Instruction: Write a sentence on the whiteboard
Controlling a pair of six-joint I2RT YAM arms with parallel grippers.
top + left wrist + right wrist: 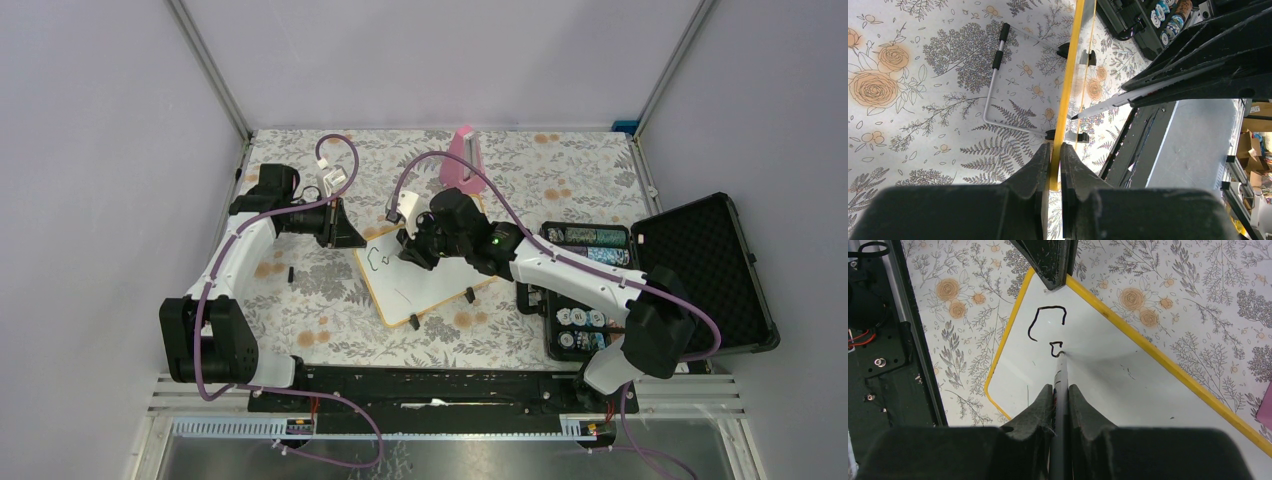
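A small whiteboard [420, 290] with a yellow-orange rim sits mid-bench, turned at an angle, between two robot arms. The left fingers [1040, 165] are clamped on its far-left rim, steadying it. The right fingers [1043, 405] are closed on a marker [1061, 375], its tip touching the white surface. The sentence [1047, 322] is barely begun — one large "C" and the start of a second letter; nearly all of it remains. The bench [300, 290] wears a floral cloth. An open black case [700, 265] lies at the right — plain pale lilac walls enclose the space.
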